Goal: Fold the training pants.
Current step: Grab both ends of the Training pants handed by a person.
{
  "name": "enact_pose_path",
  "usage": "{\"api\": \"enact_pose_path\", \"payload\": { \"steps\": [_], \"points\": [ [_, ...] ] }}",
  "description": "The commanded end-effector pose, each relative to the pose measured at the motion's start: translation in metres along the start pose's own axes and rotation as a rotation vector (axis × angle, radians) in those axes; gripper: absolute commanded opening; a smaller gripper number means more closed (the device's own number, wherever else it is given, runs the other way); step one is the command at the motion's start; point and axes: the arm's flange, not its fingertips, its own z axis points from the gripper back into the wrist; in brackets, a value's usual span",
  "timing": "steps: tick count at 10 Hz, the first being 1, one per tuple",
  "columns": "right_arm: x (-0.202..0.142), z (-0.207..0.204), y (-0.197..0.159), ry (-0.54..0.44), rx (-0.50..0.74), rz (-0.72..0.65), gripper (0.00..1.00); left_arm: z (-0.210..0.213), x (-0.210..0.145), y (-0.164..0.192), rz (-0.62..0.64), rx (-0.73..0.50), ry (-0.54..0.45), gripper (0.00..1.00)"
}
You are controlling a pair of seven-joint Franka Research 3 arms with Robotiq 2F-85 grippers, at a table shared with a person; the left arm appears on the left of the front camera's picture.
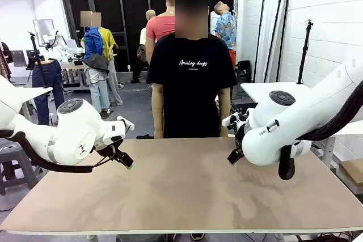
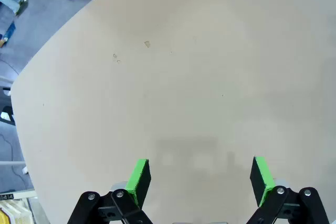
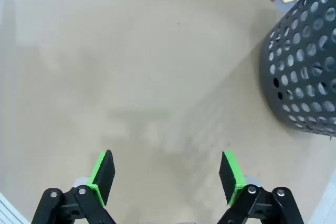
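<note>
Hovering over the tan table (image 1: 181, 196) in the front view, the left gripper (image 1: 126, 162) is pointing down near the table's left side. The right gripper (image 1: 232, 158) is hanging the same way toward the right side, well apart from it. A person (image 1: 191, 77) in a black T-shirt is standing at the far edge, between the two arms.

In the left wrist view, the left gripper's green pads (image 2: 139, 178) are standing wide apart over plain tabletop, gripping nothing.

In the right wrist view, the right gripper's jaws are likewise spreading wide with nothing between them. A dark perforated basket (image 3: 302, 72) is sitting at the picture's right edge. Where the training pants are lying, I cannot tell.
</note>
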Motion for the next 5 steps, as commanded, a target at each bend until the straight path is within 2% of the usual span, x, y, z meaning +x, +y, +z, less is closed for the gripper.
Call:
{"api": "enact_pose_path", "payload": {
  "steps": [1, 5],
  "points": [
    [0.0, 0.0, 0.0, 0.0, 0.0, 0.0, 1.0, 0.0, 0.0, 0.0, 0.0, 0.0, 0.0, 1.0],
    [0.0, 0.0, 0.0, 0.0, 0.0, 0.0, 1.0, 0.0, 0.0, 0.0, 0.0, 0.0, 0.0, 1.0]
  ]
}}
